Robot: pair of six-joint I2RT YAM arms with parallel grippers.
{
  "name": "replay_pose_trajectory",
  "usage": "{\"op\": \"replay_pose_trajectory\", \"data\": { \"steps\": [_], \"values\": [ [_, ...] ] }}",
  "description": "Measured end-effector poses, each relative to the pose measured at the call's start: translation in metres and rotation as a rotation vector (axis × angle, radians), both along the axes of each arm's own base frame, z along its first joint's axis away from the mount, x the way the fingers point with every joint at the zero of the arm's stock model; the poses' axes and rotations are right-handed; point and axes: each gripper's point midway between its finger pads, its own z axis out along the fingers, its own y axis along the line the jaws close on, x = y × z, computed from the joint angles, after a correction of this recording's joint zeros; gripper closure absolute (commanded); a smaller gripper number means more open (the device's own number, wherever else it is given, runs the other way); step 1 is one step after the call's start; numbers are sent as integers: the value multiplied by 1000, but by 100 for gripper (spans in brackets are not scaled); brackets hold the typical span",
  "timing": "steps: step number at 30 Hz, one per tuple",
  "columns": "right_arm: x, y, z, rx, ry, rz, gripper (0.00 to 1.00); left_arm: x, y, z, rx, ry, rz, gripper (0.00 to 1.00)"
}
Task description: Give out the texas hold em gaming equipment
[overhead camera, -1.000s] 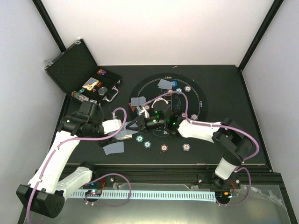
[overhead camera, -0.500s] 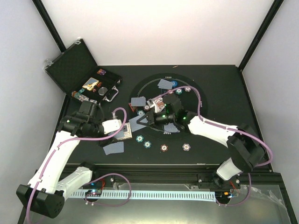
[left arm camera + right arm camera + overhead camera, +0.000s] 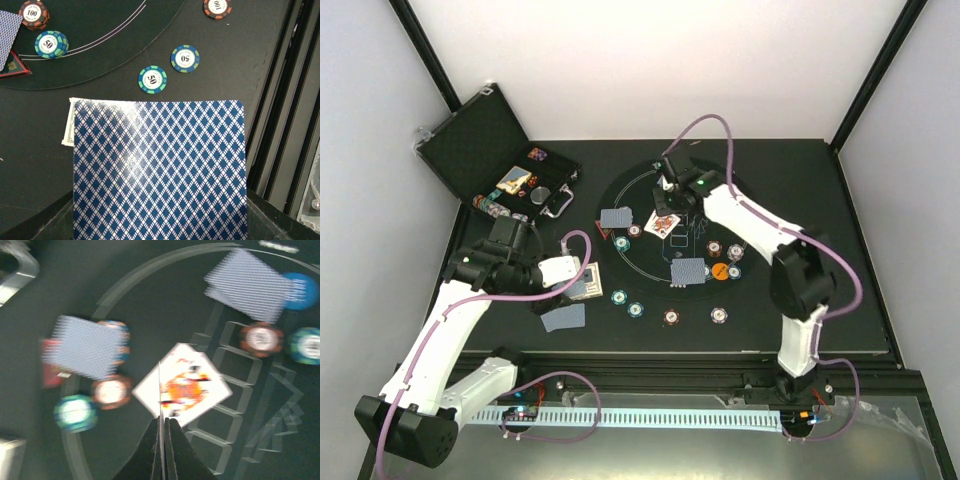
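Note:
My left gripper [image 3: 582,283] holds a deck of blue-diamond-backed playing cards [image 3: 159,170] just off the mat's near left edge; the deck hides its fingers. My right gripper [image 3: 667,207] is over the far middle of the round mat [image 3: 752,205], shut on a single card seen edge-on [image 3: 159,400]. Below it a face-up card [image 3: 182,385] lies on the mat. Face-down cards lie on the mat [image 3: 616,217] [image 3: 688,271] and off it [image 3: 563,318]. Teal chips [image 3: 152,80], brown-red chips [image 3: 111,391], an orange disc [image 3: 718,270], a blue disc [image 3: 298,290] and a red triangle marker [image 3: 12,67] are spread around.
The open black case [image 3: 515,170] with more chips stands at the far left. A metal rail [image 3: 670,415] runs along the near edge. White walls close in the table on three sides.
My right gripper has left the deck near the left gripper and swung up to the far middle of the mat, carrying a card. The left arm has stayed still.

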Motion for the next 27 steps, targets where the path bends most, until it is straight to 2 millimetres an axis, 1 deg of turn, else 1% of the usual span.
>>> {"op": "replay_pose_trajectory", "data": {
  "steps": [3,5,7,10,12,14,17,18,20,22,25,27],
  "values": [
    [24,-26,-43,-272,-22,-44,99,0,0,0,0,0,0,98],
    [33,-43,-66,-428,-32,-54,99,0,0,0,0,0,0,98],
    [40,-59,-85,-593,-55,-47,99,0,0,0,0,0,0,98],
    [46,-70,-97,-749,-95,-23,99,0,0,0,0,0,0,99],
    [48,-71,-102,-832,-121,1,99,0,0,0,0,0,0,98],
    [48,-71,-107,-884,-142,19,95,0,0,0,1,0,0,98],
    [42,-69,-121,-934,-147,55,86,0,0,0,1,1,0,98],
    [39,-68,-126,-946,-143,68,82,0,0,0,1,1,0,98],
    [33,-66,-137,-965,-132,93,67,0,0,0,1,0,0,99],
    [28,-61,-145,-973,-124,118,57,0,0,0,1,0,0,98],
    [24,-54,-145,-957,-128,126,43,0,0,0,1,1,0,99],
    [22,-49,-142,-918,-126,122,37,0,0,0,1,0,0,98]
  ]
}}
